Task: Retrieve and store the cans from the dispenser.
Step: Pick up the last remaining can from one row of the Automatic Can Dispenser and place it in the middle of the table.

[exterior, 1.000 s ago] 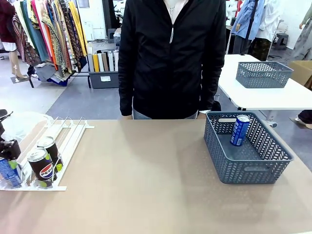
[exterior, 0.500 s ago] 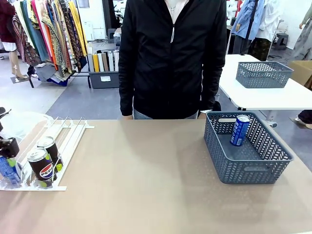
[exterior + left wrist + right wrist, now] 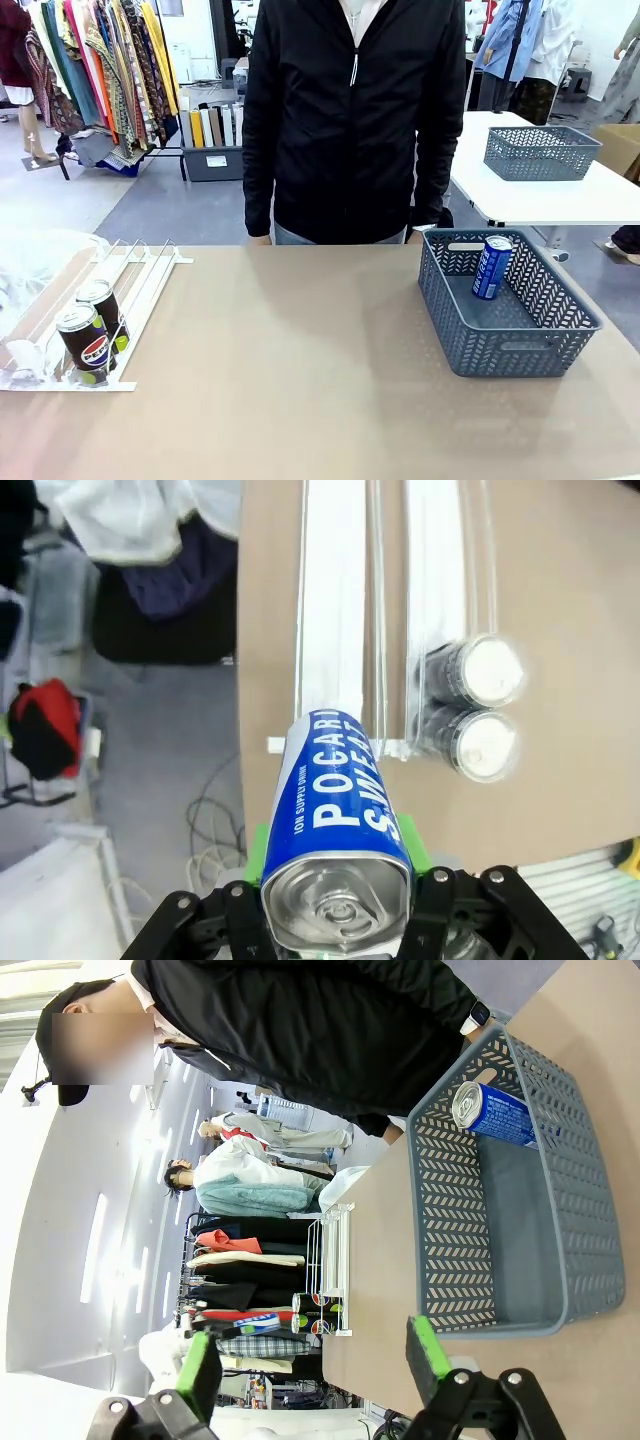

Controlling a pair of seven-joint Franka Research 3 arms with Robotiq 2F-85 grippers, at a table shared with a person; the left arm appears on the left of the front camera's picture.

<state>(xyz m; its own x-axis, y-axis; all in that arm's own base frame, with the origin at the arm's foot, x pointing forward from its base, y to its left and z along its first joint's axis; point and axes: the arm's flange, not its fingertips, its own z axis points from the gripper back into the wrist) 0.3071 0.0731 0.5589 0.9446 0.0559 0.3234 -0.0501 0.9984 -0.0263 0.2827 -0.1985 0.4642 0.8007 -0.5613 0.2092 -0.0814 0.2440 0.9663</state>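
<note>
Front view: rack (image 3: 120,275) at lower left of the worktop (image 3: 300,400) holds two black cans (image 3: 85,340). The basket (image 3: 520,350) at right holds the stored blue can (image 3: 492,265), leaning on its far wall. Gives the layout and the carry path. Left wrist view: left fingers (image 3: 262,848) clamped on the held blue can (image 3: 335,780), lifted above the rack's low end, black cans at right of frame. Gives the grip itself. The pads sit near one end, so the can may tilt or slip in the carry, clip the basket rim, or land on the stored one. Right wrist view: right fingers (image 3: 203,1368) spread, empty, basket at right of frame. Gives the bare basket floor for a drop spot.
</note>
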